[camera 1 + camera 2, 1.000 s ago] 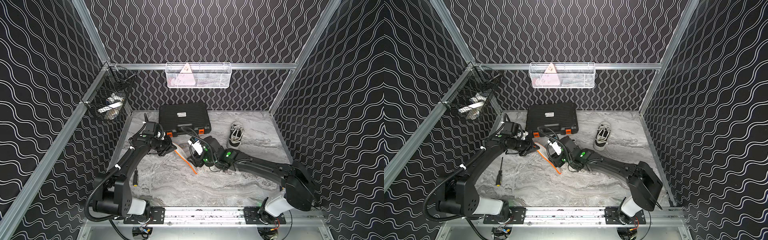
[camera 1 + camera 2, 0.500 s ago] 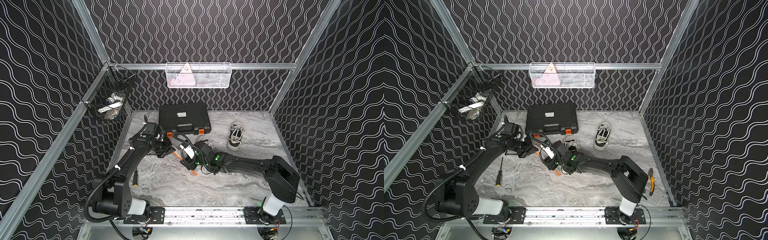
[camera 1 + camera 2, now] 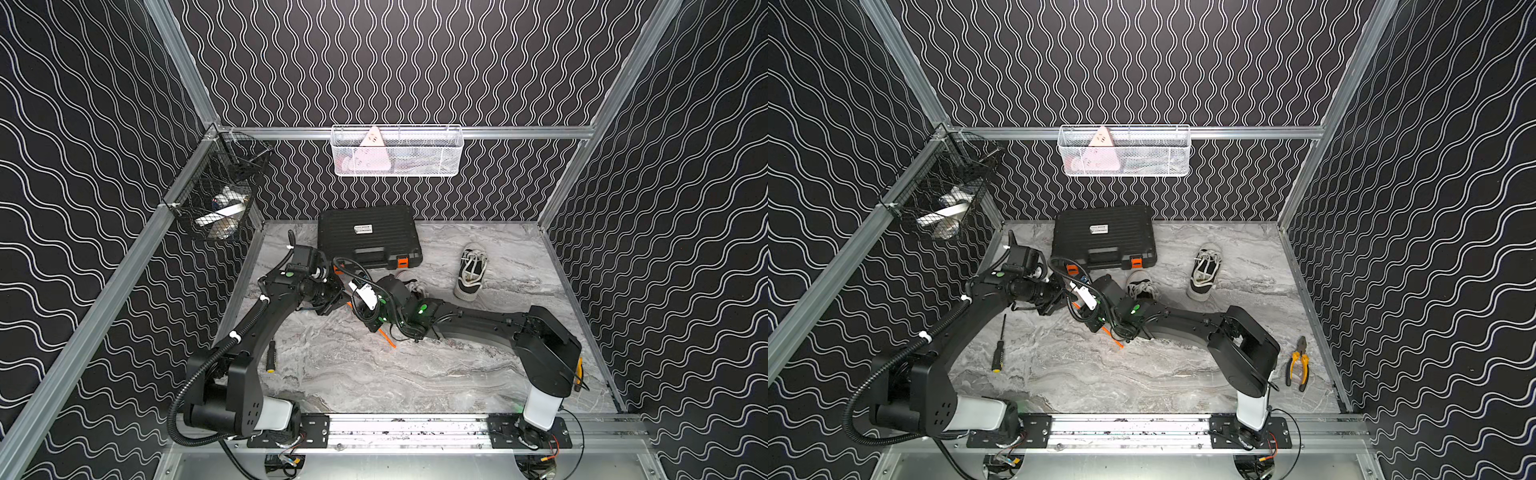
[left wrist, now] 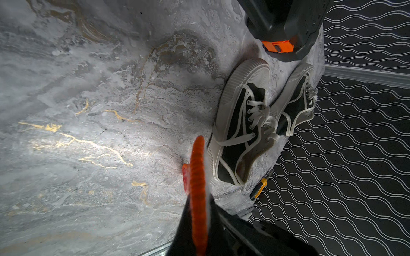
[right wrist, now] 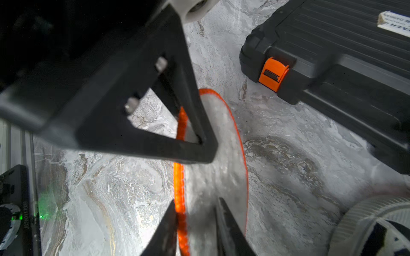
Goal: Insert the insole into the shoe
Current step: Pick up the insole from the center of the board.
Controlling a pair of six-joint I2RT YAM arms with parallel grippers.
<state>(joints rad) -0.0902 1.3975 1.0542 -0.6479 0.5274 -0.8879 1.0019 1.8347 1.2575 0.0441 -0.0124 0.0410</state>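
The insole [image 5: 221,159], grey with an orange rim, stands on edge above the marble table. My left gripper [image 4: 197,199] is shut on it, and one of its fingers [image 5: 190,124] shows clamped on the far end. My right gripper [image 5: 196,202] straddles the near end. Its jaws stand apart, one touching the orange rim, with grey insole showing between them. In both top views the two grippers [image 3: 345,300] [image 3: 1096,322] meet at mid-table, and only a strip of the insole [image 3: 387,340] shows. A black shoe [image 4: 241,130] with white laces lies just beyond, with a second shoe [image 3: 469,272] further right.
A black tool case [image 3: 368,237] with orange latches lies at the back. A screwdriver [image 3: 998,357] lies by the left arm, and pliers [image 3: 1298,363] lie at the front right. A white wire basket [image 3: 397,151] hangs on the back wall. A black one [image 3: 216,203] hangs on the left wall.
My right arm has swung left to the left gripper, and its jaws have come round the insole and narrowed. The left arm has barely moved.
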